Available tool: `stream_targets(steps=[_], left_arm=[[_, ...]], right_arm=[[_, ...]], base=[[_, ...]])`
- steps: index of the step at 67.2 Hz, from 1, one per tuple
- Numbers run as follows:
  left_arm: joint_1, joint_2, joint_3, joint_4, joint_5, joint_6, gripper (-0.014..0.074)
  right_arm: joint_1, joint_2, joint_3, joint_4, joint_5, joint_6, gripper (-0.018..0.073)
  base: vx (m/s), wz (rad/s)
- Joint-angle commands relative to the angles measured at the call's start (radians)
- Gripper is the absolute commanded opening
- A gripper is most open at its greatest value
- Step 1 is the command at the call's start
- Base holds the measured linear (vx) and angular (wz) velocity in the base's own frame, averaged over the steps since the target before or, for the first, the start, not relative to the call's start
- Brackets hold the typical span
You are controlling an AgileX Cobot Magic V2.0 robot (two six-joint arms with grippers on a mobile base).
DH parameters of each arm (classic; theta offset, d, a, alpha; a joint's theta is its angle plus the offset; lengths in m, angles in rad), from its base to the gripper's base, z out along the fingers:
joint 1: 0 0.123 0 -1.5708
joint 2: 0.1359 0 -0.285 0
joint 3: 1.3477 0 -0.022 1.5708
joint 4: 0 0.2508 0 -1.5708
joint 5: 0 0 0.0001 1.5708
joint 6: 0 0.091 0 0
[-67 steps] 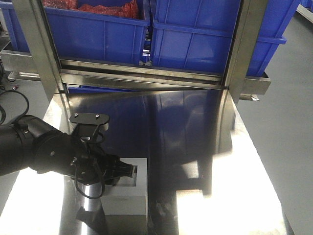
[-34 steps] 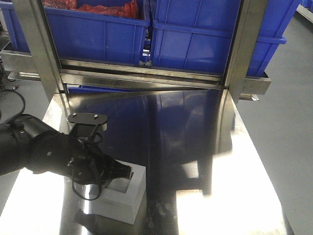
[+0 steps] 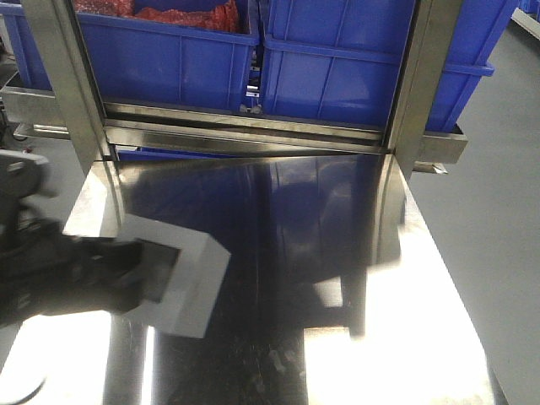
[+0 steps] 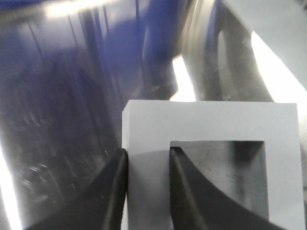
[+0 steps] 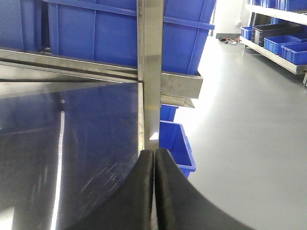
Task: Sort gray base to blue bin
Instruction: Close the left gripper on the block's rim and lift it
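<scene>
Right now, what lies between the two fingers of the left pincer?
One wall of the matte gray cube-like block; the left pincer clamps it, as the left wrist view shows.

A polished steel table [image 3: 337, 253] is reflecting bright overhead light in white patches, 2 steel uprights [image 3: 63, 93] are rising at its far edge and carrying a metal rail [image 3: 253, 126], and a smooth gray floor [image 5: 249, 120] is stretching toward distant shelving [image 5: 273, 50].

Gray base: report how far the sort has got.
Done: the left gripper grips one wall of the gray base, one finger in its recess. In hand: the base hangs tilted over the table. Left: carry it to the blue bin and drop it in.
</scene>
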Motion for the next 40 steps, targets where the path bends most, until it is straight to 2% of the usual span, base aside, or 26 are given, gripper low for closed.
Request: stream_targets(steps=[1,15,21,30,40], left_arm=[[-0.005,-0.16,0.04,0.035,-0.112,-0.004,-0.0007],[-0.005,-0.499,0.166,0.042,-0.157,0.009,-0.0007],[-0.005,-0.626,0.212,0.042,-0.159,0.046,-0.0007],[-0.005,-0.762,0.278,0.041,-0.157,0.066,-0.0007],[-0.005,-0.832,0.338,0.04,-0.149,0.066,-0.0007]], right_arm=[[-0.006,-0.008,0.005,-0.009,-0.081,-0.007,-0.0005],[-0.006,-0.008,0.005,-0.009,-0.081,-0.007,-0.0005],[-0.006,-0.008,0.005,-0.009,-0.08,-0.007,-0.0005],[-0.006,-0.008,0.005,-0.009,-0.079,-0.007,-0.0005],[-0.006,-0.008,0.005,-0.009,-0.079,-0.007,-0.0005]], base=[[0.0,0.0],[0.0,0.0],[0.0,0.0],[0.0,0.0],[0.0,0.0]])
